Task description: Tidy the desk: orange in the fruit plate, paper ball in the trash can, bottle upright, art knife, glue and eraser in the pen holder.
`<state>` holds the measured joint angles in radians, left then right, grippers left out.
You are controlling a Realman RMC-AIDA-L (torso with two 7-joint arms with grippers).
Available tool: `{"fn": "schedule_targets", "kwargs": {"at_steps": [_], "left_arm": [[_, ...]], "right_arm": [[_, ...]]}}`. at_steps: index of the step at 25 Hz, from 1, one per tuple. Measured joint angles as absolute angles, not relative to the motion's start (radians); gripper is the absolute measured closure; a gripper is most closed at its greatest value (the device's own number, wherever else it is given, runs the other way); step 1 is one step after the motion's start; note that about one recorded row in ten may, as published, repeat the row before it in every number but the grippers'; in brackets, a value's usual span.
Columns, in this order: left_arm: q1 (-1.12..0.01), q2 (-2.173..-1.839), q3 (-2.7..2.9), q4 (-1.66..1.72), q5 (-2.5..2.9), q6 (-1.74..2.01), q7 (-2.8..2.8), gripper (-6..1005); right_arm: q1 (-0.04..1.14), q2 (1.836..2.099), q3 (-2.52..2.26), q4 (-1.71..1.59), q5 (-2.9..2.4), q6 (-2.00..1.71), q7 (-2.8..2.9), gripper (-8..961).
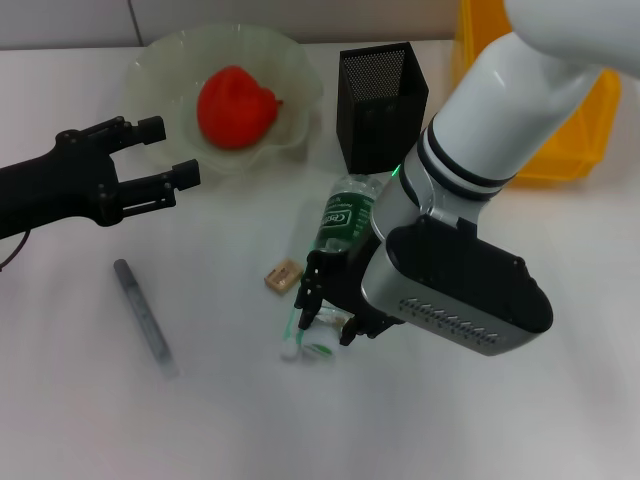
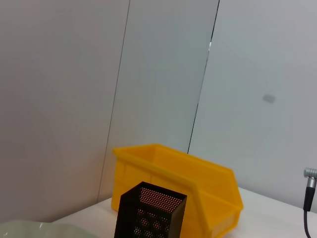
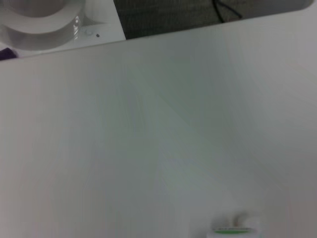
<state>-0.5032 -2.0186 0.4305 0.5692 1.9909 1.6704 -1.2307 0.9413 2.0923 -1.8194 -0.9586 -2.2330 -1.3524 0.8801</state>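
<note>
Right gripper (image 1: 325, 312) over lying bottle (image 1: 343, 222), cap toward robot.

1. White tabletop (image 1: 480, 420), matte, spanning the whole head view.
2. Pale wall panels (image 2: 163, 74) behind the desk, split by thin dark vertical seams.
3. Dark cable with metal plug (image 2: 309, 181) at the edge of the left wrist view.

White bench (image 1: 80, 400) — pale green plate (image 1: 160, 60) holding a red-orange fruit (image 1: 235, 107), black perforated-mesh pen holder (image 1: 380, 95), yellow bin (image 1: 570, 140) upper right, green-labelled clear bottle (image 1: 345, 215), grey knife (image 1: 143, 313), tan eraser (image 1: 283, 274) — black left hand (image 1: 150, 155).
</note>
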Motion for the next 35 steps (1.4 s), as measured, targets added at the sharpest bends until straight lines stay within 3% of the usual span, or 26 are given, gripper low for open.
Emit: {"fn": "schedule_targets", "kwargs": {"at_steps": [14, 35], "left_arm": [[-0.499, -2.019, 0.423, 0.569, 1.980, 1.674, -1.230, 184], [-0.494, -2.016, 0.422, 0.569, 1.978, 1.678, -1.231, 185]], "right_arm": [[0.936, 2.092, -1.854, -0.975, -2.270, -1.348, 0.901, 509], [0.936, 2.092, -1.870, -0.984, -2.272, -1.340, 0.903, 378]]}}
